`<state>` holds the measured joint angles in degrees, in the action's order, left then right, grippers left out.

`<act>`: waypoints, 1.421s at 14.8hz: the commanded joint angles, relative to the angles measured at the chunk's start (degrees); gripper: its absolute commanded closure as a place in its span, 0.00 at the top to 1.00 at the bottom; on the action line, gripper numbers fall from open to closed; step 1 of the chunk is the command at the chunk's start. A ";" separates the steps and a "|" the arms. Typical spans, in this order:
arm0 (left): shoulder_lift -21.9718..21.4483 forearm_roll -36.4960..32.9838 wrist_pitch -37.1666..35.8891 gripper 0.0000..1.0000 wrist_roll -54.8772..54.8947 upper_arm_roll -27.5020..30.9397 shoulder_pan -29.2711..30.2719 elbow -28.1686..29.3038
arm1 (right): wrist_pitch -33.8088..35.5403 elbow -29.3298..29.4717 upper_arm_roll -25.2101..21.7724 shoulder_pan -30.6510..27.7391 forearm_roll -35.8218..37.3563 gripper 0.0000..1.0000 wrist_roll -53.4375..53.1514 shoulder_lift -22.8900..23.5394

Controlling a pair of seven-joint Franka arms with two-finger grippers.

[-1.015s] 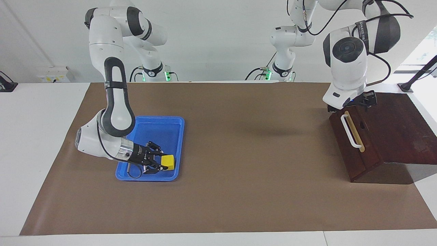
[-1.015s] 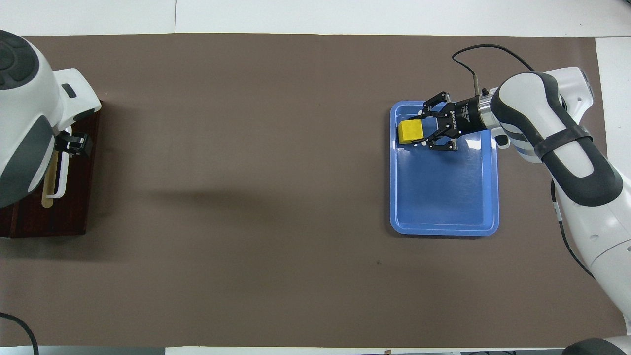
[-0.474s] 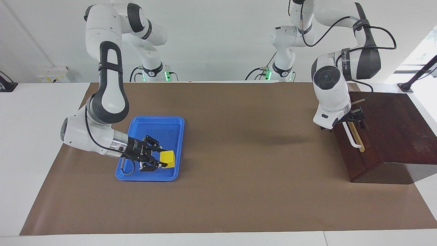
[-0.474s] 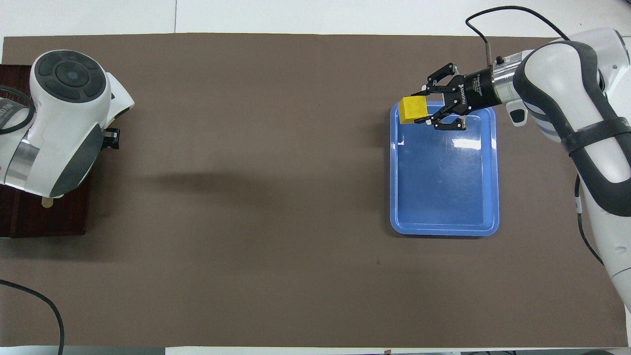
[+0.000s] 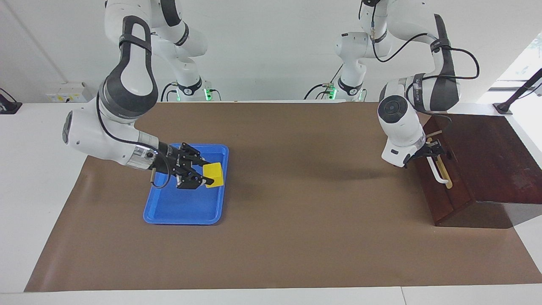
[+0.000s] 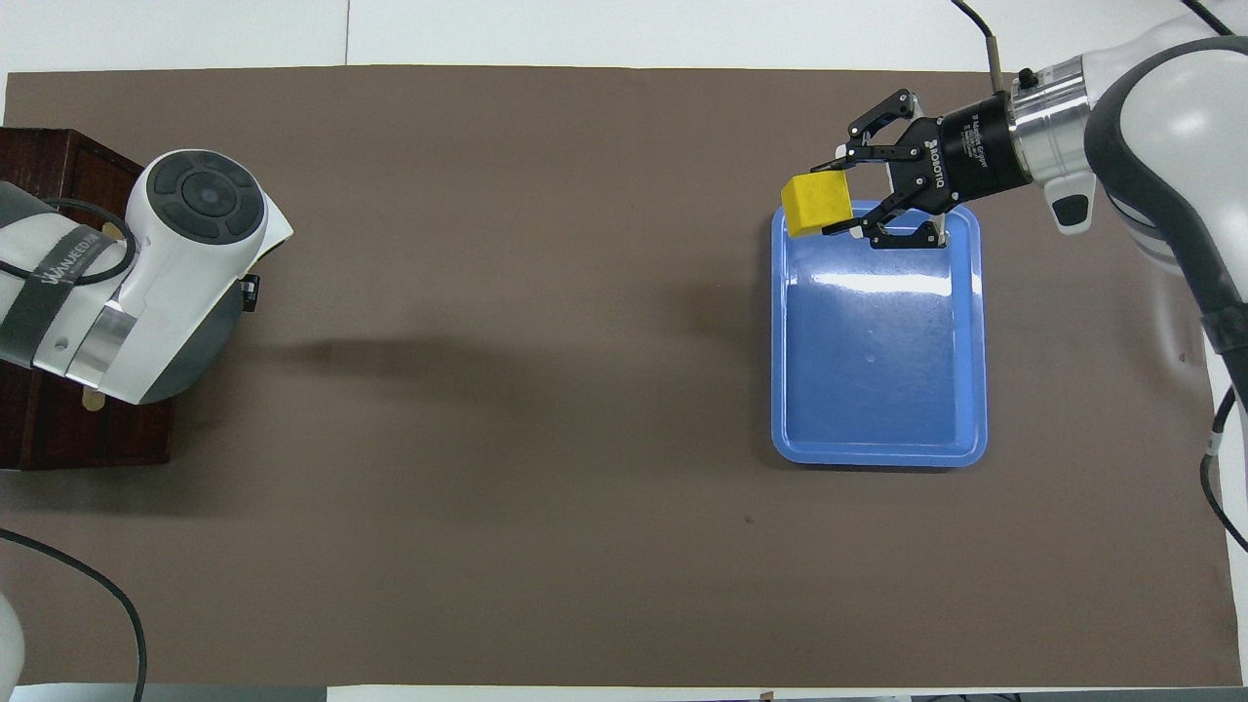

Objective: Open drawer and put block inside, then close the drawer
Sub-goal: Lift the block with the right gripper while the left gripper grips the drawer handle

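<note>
Over the blue tray (image 5: 169, 212), the right end effector (image 5: 202, 177) pinches the block (image 5: 213, 175), lifted clear. At the left arm's end of the bench (image 5: 296, 237), the left end effector (image 5: 432, 149) sits at the drawer (image 5: 444, 190) handle (image 5: 438, 171); its grip I cannot tell.

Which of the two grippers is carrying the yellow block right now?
The right gripper holds the block up over the blue tray; the left gripper is at the drawer's handle.

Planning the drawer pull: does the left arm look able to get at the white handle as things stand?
Probably yes. The left claw is already at the top end of the handle on the drawer, with nothing between them; whether it grips is unclear.
</note>
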<state>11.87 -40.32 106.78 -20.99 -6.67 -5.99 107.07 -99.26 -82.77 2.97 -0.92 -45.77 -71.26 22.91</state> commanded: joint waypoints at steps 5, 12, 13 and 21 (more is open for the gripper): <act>-0.09 -4.14 6.95 1.00 -1.95 0.61 1.25 4.37 | 1.79 -0.11 0.37 -0.31 0.59 0.00 -9.85 -3.13; -0.35 -7.58 9.86 1.00 -1.68 0.61 2.39 5.52 | 2.49 -0.11 1.95 -0.31 0.15 0.00 -11.89 -3.40; -0.27 -7.67 10.03 1.00 -1.68 0.61 2.39 5.52 | 2.49 -0.11 2.04 -0.31 0.15 0.00 -11.89 -3.40; -0.70 -7.58 16.00 1.00 -1.68 0.70 5.82 8.68 | 2.32 0.07 2.48 0.39 0.24 0.00 -11.98 -3.40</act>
<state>12.52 -46.58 120.12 -22.13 -5.90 -1.24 113.34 -97.52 -82.74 4.97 -0.77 -45.76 -81.81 20.10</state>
